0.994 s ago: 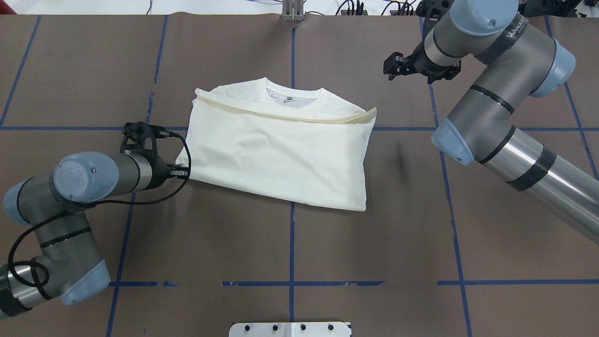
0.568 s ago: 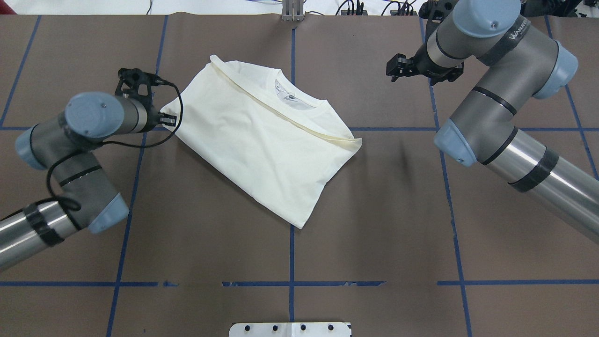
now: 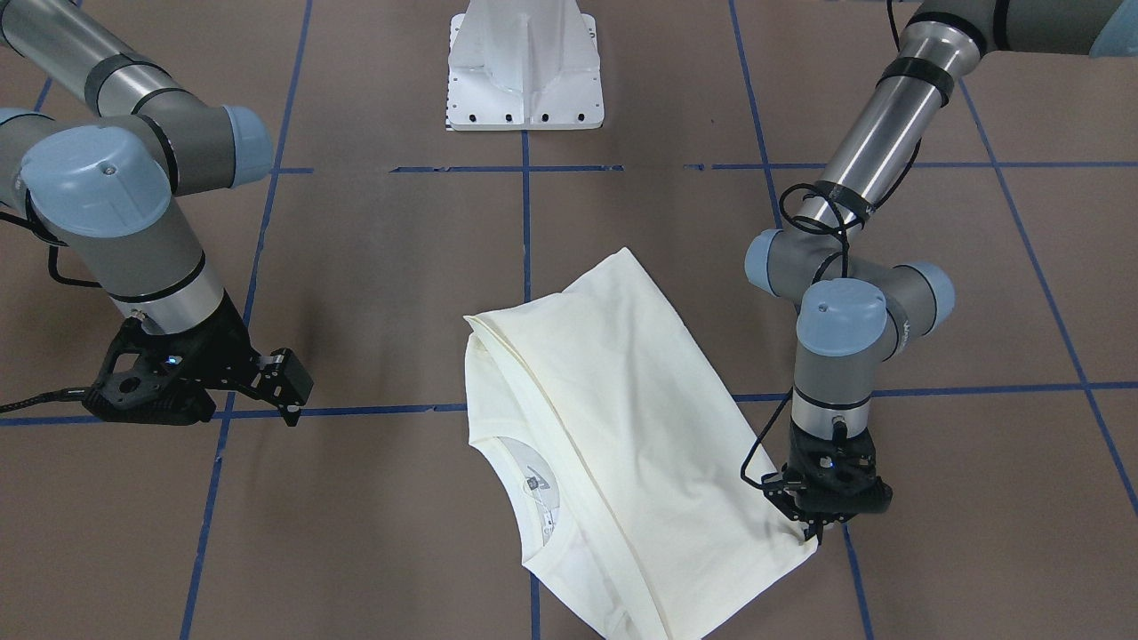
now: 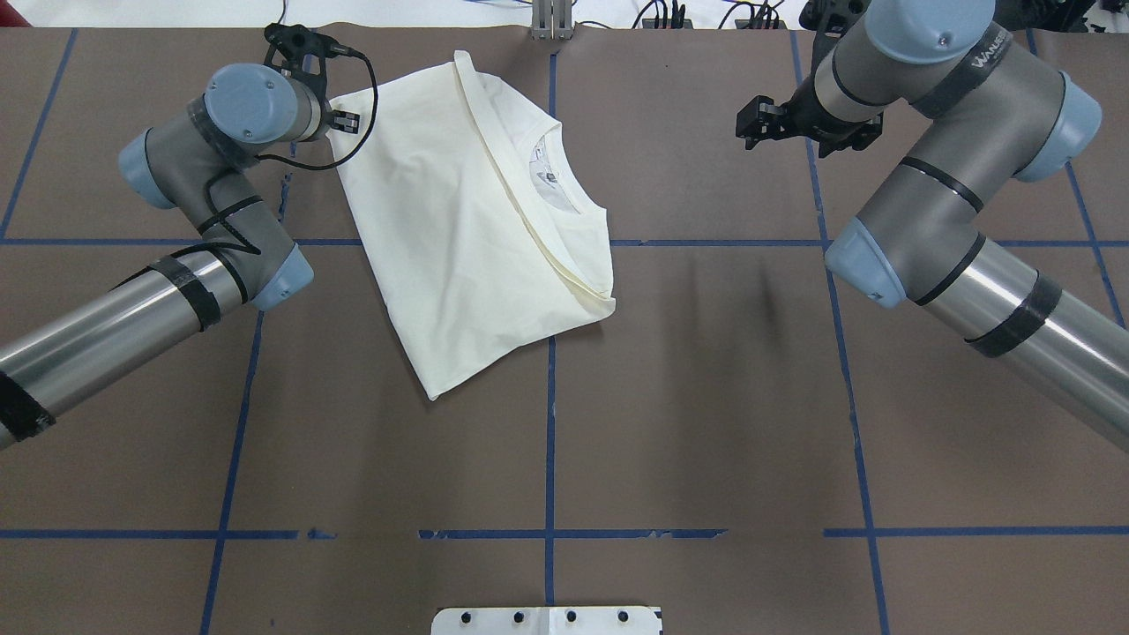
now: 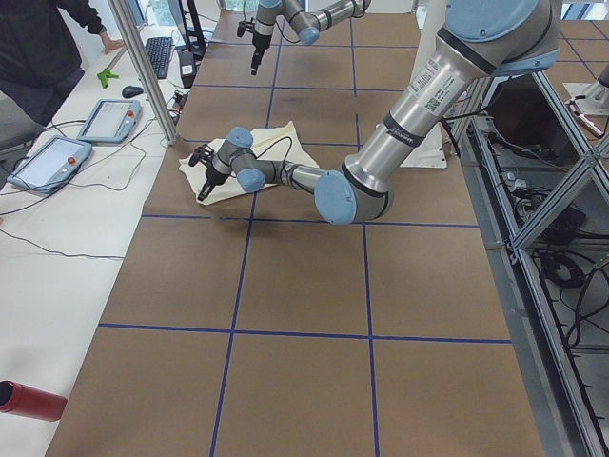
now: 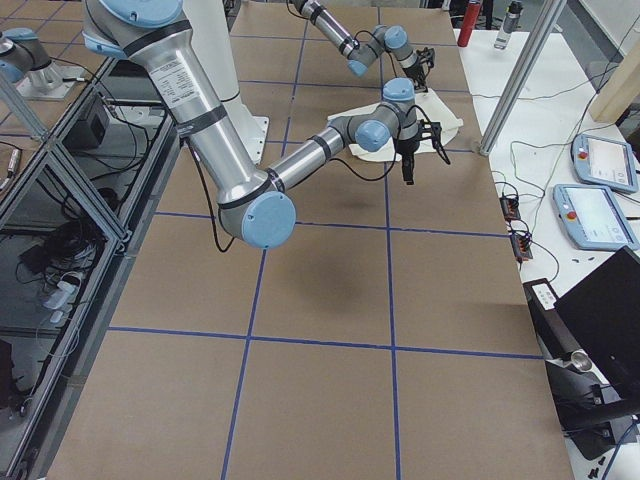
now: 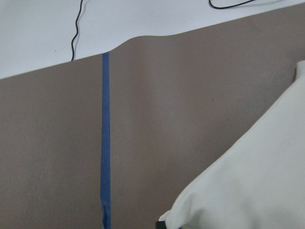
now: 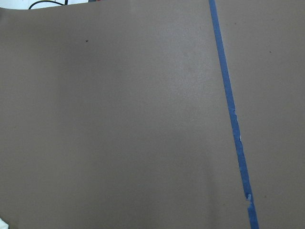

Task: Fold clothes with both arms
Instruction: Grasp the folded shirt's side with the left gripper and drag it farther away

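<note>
- on the far left part of the brown tabletop, seen from overhead, lies the cream shirt, folded into a rough rectangle and set on a slant, plain side up.
- its neck opening, with a small label inside, shows along the right-hand edge; a folded hem runs diagonally beside it.
- one corner reaches close to the tabletop's far edge; the opposite corner points back toward the robot, just left of the centre line of blue tape.
- the left hand is pinched closed on the shirt's far left corner, pointing down at it at a slant; the left wrist view shows cream cloth bunched at the fingertip.
- the left arm is stretched far forward, its elbow bent beside the shirt.
- the right hand hovers well apart from the shirt, over bare tabletop near a blue tape line, its jaws parted and holding nothing.
- the right arm comes in from the right, bent back toward the far edge.
- the white pedestal base stands on the robot's side, in line with the centre tape.
</note>
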Controlling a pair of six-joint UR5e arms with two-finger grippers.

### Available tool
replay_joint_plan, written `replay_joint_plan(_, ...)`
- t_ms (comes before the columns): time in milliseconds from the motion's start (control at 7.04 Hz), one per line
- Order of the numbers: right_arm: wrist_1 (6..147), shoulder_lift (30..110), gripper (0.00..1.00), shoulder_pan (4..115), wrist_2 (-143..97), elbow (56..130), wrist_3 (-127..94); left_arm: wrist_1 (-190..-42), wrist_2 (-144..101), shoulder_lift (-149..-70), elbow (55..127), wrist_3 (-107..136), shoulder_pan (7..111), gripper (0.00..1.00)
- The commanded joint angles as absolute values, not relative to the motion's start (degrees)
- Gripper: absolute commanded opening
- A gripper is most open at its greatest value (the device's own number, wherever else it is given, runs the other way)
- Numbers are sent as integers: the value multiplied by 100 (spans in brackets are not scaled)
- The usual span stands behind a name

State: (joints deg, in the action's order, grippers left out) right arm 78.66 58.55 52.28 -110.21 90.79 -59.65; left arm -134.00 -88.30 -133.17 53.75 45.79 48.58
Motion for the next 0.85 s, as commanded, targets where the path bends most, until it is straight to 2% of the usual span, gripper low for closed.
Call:
replay_joint_plan(0, 7866, 5819, 100, 5212, -11030, 9079, -5976, -13683, -8859, -13316, 5439, 3952, 5044, 100)
replay_joint_plan(284, 7866, 5722, 100, 5090, -10995, 9062, -6151, -13711, -10012, -12765, 6201, 3334, 5508, 100)
replay_joint_plan(710, 7866, 5477, 96, 4826, -10960, 8956, -6984, -13641, -10239, -12149, 7248, 3340, 5520, 100)
